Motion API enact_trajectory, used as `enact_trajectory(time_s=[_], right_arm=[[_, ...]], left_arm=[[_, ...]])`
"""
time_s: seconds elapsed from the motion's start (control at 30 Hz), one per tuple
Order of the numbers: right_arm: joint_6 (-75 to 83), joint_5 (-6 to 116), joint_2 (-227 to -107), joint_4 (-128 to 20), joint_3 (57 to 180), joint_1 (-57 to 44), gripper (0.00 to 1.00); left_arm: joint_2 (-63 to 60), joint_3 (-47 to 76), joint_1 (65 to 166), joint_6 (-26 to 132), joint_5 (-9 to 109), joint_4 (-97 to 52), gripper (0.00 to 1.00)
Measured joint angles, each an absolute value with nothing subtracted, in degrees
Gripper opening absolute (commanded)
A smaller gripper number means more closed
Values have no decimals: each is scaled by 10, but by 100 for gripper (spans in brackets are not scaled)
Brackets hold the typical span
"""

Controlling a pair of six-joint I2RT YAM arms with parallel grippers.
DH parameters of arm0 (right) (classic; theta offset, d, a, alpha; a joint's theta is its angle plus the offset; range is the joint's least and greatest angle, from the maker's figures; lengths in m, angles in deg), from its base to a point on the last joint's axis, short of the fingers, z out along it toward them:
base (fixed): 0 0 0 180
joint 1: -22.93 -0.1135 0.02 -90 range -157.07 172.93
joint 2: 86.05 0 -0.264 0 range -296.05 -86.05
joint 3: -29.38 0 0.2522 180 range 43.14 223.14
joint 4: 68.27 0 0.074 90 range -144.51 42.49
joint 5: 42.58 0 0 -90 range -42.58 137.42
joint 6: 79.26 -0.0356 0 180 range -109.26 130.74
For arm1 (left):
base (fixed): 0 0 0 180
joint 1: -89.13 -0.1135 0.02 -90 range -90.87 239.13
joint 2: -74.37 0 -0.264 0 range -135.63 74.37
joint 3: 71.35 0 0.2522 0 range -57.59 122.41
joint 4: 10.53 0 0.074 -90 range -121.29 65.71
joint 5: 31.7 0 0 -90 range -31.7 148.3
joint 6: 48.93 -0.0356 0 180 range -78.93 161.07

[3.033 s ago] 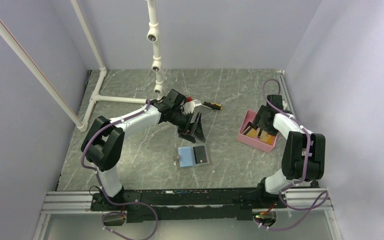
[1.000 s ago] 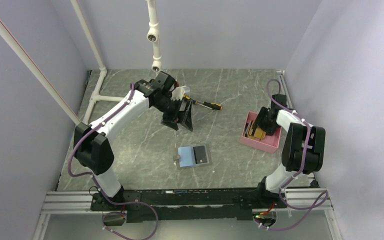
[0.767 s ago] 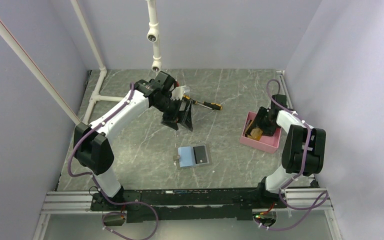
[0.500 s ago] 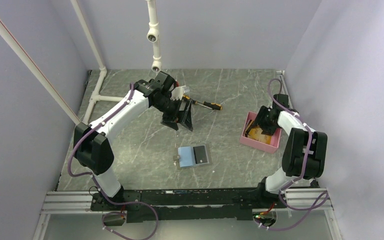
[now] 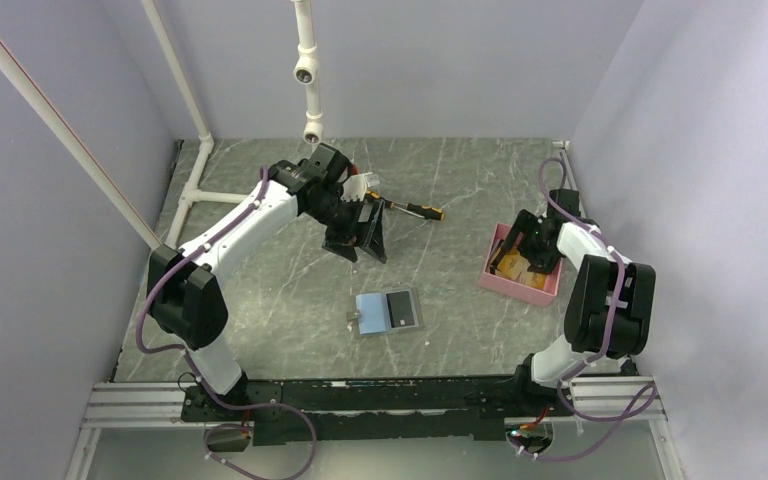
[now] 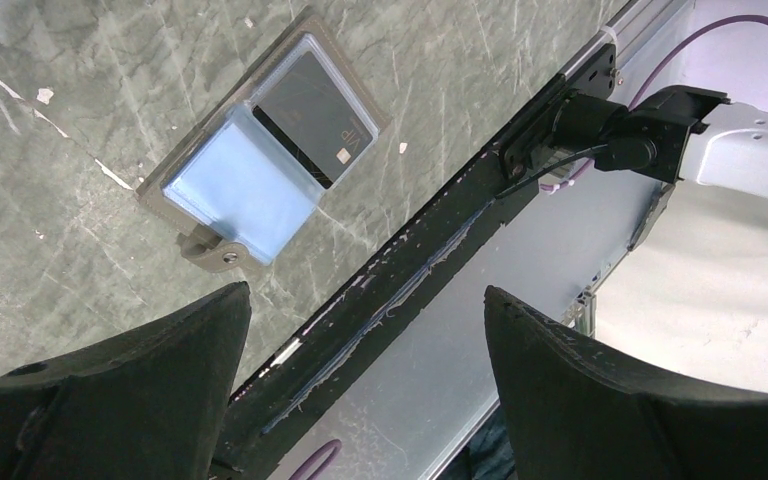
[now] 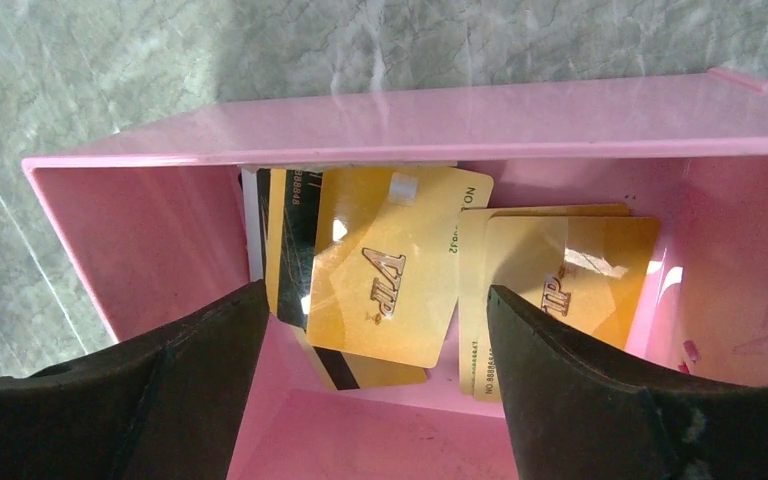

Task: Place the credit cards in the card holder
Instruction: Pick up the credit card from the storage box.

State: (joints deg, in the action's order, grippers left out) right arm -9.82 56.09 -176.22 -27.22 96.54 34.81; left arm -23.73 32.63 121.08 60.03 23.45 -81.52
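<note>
The card holder (image 5: 388, 314) lies open on the marble table between the arms, light blue inside (image 6: 241, 186), with one black card (image 6: 314, 116) in its pocket. Several gold credit cards (image 7: 391, 262) and a dark one (image 7: 295, 235) lie loose in the pink tray (image 5: 517, 290). My right gripper (image 7: 375, 290) hangs just above those cards, inside the tray, open with nothing between its fingers. My left gripper (image 5: 359, 240) hovers open and empty behind the holder, pointing toward the near edge; in the left wrist view (image 6: 365, 295) the holder lies beyond the left fingertip.
A screwdriver with an orange-and-black handle (image 5: 417, 209) lies right of the left wrist. White PVC pipes (image 5: 196, 165) run along the back left. The black rail (image 6: 440, 235) borders the near edge. The pink tray's wall (image 7: 460, 122) stands ahead of the right fingers.
The left arm drew back from the holder earlier and has held still for the last second. The right gripper's jaws have spread wider over the cards in the tray.
</note>
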Motion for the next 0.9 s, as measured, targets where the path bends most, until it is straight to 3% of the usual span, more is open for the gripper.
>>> enact_trajectory(time_s=[0.4,0.77,0.9], right_arm=[[-98,534,-1768,-256,966,348,95],[-98,535,-1767,-246,985,346,80],[-99,537,-1767,-247,990,345,80]], left_arm=[[-237,326,1211,601,230,-815,92],[-237,321,1211,602,224,-814,92],[-237,321,1211,602,222,-812,92]])
